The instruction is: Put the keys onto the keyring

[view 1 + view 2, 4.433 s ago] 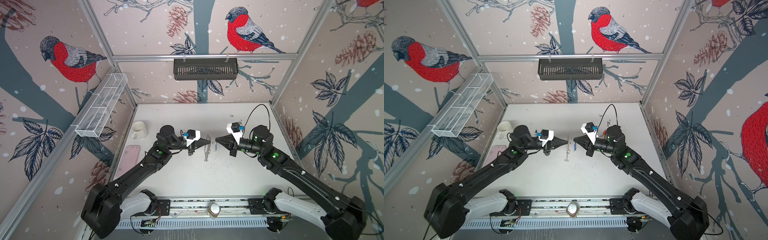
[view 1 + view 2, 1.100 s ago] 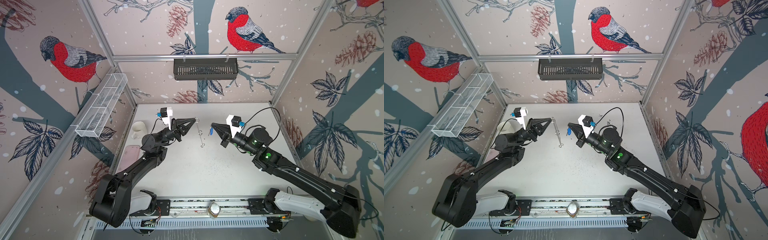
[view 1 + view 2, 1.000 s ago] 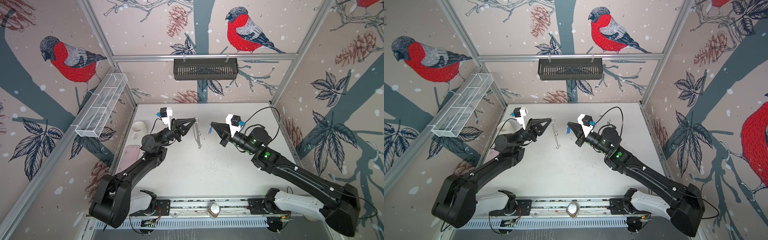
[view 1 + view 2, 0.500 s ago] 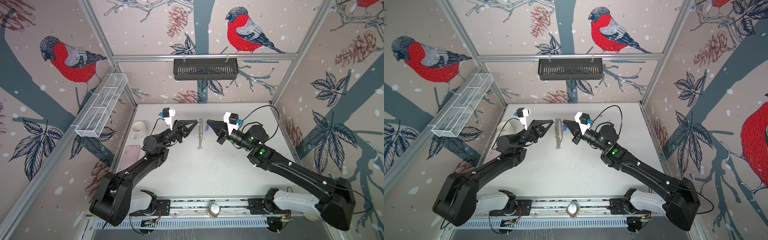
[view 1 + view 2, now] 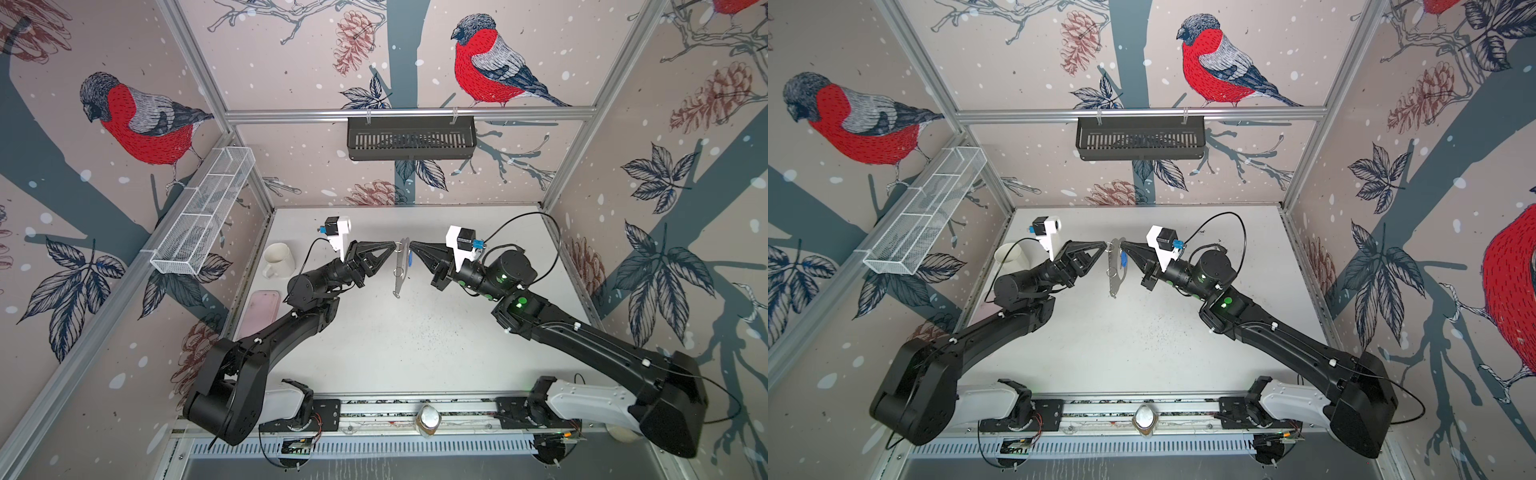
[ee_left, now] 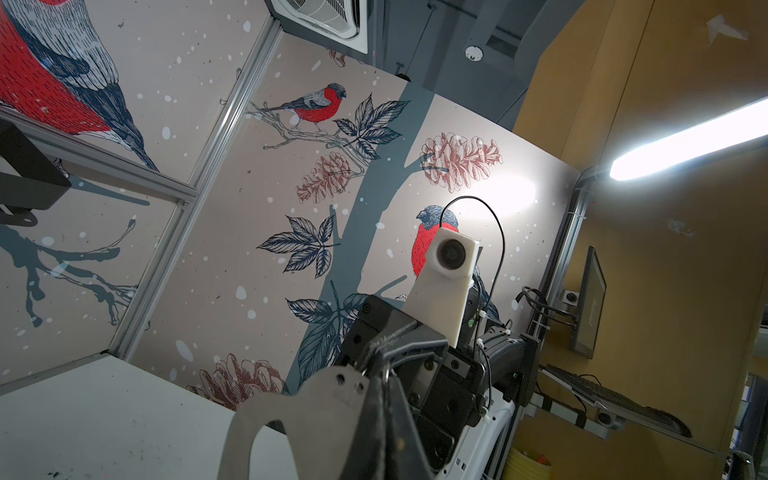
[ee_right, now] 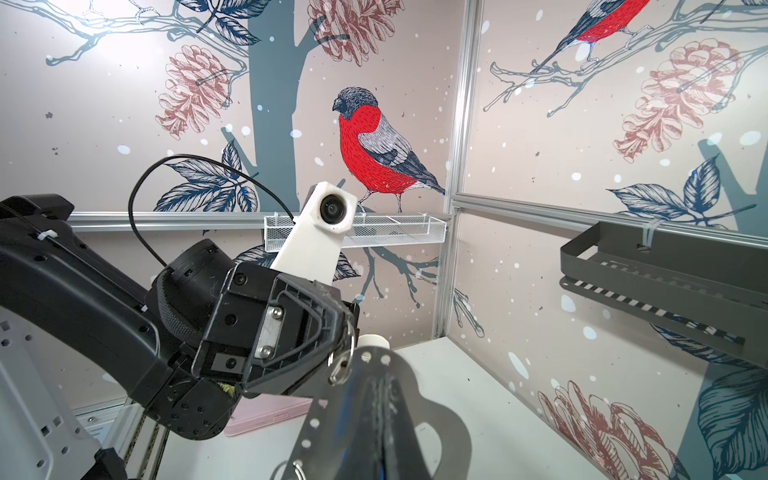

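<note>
Nearest, two black arms stand on the front rail of the white table [image 5: 415, 353] and lean toward each other above its middle. Partway back on the left side, a flat pink oblong case [image 5: 259, 309] lies near the table's edge, and a white ceramic mug [image 5: 276, 259] stands just behind it. Between the arms, lifted clear of the tabletop, the left gripper [image 5: 392, 246] and the right gripper [image 5: 412, 246] meet almost tip to tip. In both top views the keyring [image 5: 400, 270], a flat silver-grey metal oblong plate, hangs edge-on between them, with its upper end pinched in the left gripper's closed jaws. A small silver loop [image 7: 338, 370] hangs from a hole in the plate beside that tip. The right gripper's jaws are pressed together on the keys [image 5: 410, 261]. Of these little shows but a blue oval plastic tag [image 5: 1123, 259], just beside the keyring. Farther back, a white wire basket [image 5: 203, 216] hangs on the left wall and a black slotted metal shelf [image 5: 411, 137] on the rear wall.
</note>
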`<state>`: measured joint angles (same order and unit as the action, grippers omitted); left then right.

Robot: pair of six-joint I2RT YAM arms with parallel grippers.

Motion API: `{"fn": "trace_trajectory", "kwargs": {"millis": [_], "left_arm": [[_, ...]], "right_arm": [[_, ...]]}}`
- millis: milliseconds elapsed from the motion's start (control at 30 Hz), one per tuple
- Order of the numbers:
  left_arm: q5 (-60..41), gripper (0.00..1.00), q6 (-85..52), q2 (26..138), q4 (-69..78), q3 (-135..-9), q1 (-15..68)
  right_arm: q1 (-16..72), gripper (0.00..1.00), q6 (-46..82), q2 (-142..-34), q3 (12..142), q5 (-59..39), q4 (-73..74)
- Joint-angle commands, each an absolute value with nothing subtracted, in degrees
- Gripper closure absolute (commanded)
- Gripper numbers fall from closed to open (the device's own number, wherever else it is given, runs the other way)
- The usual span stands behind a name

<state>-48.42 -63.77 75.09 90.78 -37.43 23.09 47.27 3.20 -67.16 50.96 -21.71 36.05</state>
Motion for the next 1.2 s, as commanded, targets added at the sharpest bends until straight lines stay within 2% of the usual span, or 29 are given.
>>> {"fn": "trace_trajectory", "kwargs": {"millis": [0,1167], "left_arm": [[-49.5,1.00,-65.2,75.5,95.5,-37.9,23.2],[-48.0,1.00,-64.5,75.9,95.0,-37.8,23.2]], "right_arm": [[47.5,1.00,4.0,-67.4,51.6,-22.8,39.0],[48.6,1.00,2.7,-66.9,50.5,-28.4,39.3]]}}
